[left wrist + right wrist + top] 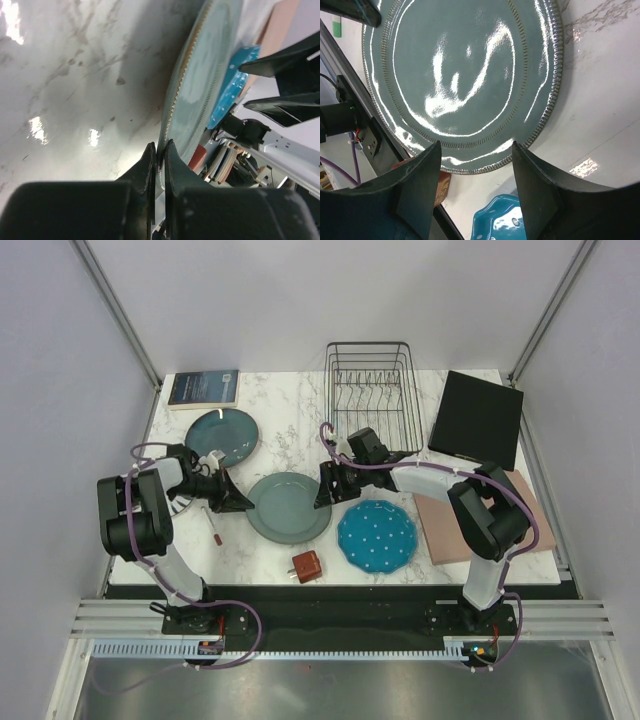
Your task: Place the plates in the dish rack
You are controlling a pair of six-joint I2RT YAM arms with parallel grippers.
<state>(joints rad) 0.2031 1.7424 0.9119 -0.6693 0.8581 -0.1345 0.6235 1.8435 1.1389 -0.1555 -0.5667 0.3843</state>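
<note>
The grey-green plate (288,507) lies at the table's middle. My left gripper (243,505) is shut on its left rim, which shows pinched between the jaws in the left wrist view (160,147). My right gripper (325,485) is open at the plate's right rim, holding nothing; its fingertips (432,150) hang over the rim (470,167). The dark teal plate (221,436) lies at the back left. The blue dotted plate (376,536) lies front right. A striped white plate (183,502) is mostly hidden under my left arm. The black wire dish rack (372,395) stands at the back, with no plates in it.
A flat black panel (477,420) lies at the back right and a pink board (490,525) in front of it. A book (204,388) lies at the back left. A small red-brown block (306,566) and a thin red stick (215,525) lie near the front.
</note>
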